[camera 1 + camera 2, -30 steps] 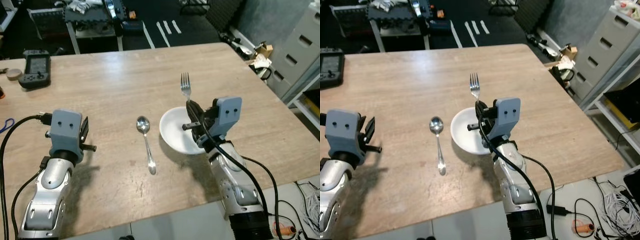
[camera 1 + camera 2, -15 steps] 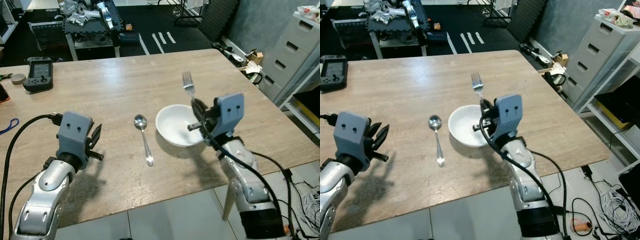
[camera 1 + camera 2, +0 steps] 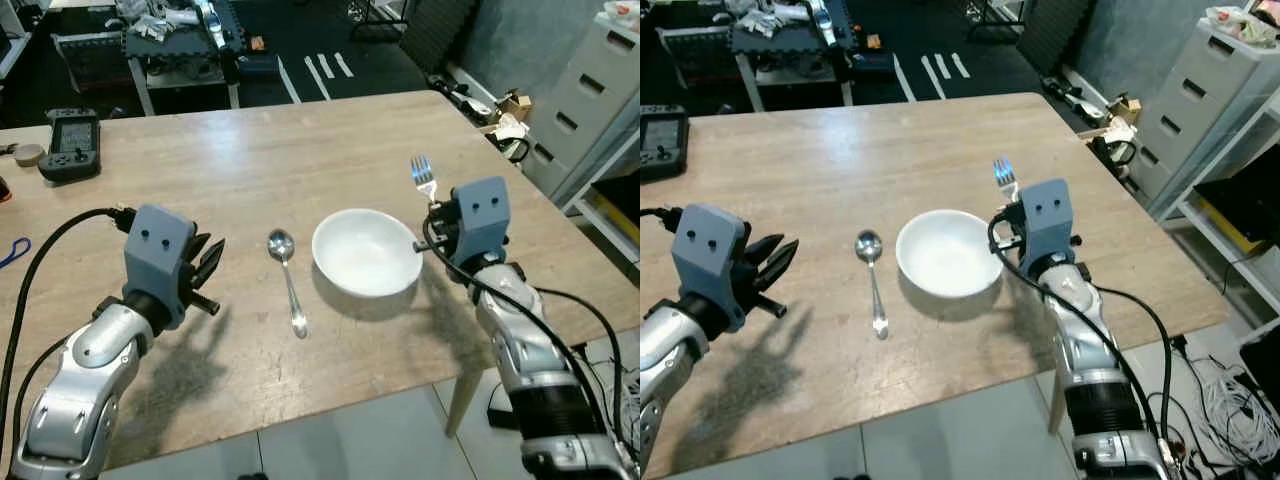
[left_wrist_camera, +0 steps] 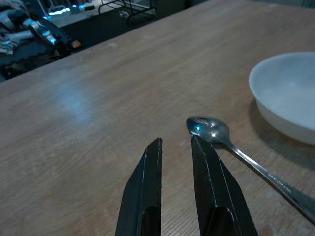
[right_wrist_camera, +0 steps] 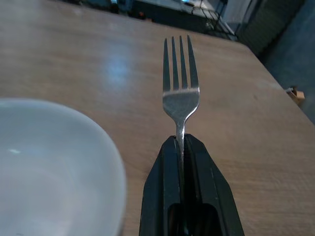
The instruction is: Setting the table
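- Centrally on the wooden bench (image 3: 250, 170), a white bowl (image 3: 366, 252) is seen, with a spoon (image 3: 288, 280) lying just to its left.
- A fork (image 5: 180, 98) is clamped, tines up, between the closed fingers of the right gripper (image 3: 434, 212), just beside the bowl's right rim.
- Bare bench is left between that rim and the bench's right edge.
- The left gripper (image 4: 175, 147) is held near the spoon's bowl, its fingers (image 4: 147, 187) slightly parted and holding nothing.

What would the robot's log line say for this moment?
right gripper: holds fork beside bowl | left gripper: near spoon | table
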You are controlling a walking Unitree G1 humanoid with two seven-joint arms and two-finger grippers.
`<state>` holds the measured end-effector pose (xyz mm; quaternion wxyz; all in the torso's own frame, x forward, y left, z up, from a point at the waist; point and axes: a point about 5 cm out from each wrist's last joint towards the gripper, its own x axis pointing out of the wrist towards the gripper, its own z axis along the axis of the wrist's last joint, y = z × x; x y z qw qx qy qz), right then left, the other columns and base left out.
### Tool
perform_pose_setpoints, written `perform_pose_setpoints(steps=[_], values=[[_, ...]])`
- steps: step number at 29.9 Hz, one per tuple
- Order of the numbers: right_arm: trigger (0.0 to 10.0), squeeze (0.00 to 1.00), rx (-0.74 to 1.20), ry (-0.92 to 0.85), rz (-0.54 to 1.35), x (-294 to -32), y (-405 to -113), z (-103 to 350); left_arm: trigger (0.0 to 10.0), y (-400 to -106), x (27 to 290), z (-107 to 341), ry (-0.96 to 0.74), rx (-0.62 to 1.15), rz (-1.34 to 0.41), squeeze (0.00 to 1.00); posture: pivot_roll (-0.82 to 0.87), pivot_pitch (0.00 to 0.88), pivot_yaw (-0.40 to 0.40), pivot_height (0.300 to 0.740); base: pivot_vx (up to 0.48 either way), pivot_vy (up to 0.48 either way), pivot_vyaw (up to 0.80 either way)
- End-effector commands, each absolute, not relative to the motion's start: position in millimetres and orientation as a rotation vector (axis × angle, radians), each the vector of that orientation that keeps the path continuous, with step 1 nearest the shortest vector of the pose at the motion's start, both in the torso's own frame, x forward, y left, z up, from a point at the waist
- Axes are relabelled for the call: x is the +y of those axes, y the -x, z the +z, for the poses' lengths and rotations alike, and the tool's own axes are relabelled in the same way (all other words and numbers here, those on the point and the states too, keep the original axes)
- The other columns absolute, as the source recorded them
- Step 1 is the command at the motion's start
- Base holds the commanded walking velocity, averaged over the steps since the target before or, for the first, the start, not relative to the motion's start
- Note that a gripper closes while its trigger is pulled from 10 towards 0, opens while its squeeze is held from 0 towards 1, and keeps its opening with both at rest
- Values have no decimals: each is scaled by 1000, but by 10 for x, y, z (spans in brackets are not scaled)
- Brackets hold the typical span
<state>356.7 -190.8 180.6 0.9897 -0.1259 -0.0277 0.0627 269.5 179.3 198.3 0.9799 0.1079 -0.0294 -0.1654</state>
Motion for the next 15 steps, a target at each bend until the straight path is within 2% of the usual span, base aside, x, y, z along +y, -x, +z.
perform_pose_setpoints(steps=[1, 5, 6, 7, 9, 13, 15], values=[[10000, 0, -36, 288, 156, -1923, -3650, 1795, 10000, -2650, 1772, 2027, -201, -47, -366, 0, 78, 85, 38, 740, 0, 0, 0], [10000, 0, -28, 300, 155, -1941, -3711, 1818, 10000, -2615, 1702, 2070, -221, -5, -459, 0, 97, 89, 39, 740, 0, 0, 0], [10000, 0, -24, 293, 152, -1952, -3727, 1824, 10000, -2581, 1653, 2088, -232, 12, -533, 0, 97, 89, 39, 740, 0, 0, 0], [10000, 0, -16, 291, 139, -1976, -3744, 1815, 10000, -2498, 1596, 2127, -227, 56, -690, 0, 101, 90, 50, 740, 0, 0, 0], [10000, 0, -13, 292, 127, -1997, -3756, 1798, 10000, -2438, 1595, 2175, -216, 83, -805, 0, 104, 89, 67, 740, 0, 0, 0], [10000, 0, -11, 279, 111, -2019, -3757, 1780, 10000, -2432, 1640, 2204, -262, 105, -850, 0, 105, 86, 89, 740, 0, 0, 0], [10000, 0, 2, 251, 90, -2058, -3766, 1718, 10000, -2447, 1713, 2252, -355, 137, -890, 0, 116, 78, 115, 740, 0, 0, 0]])
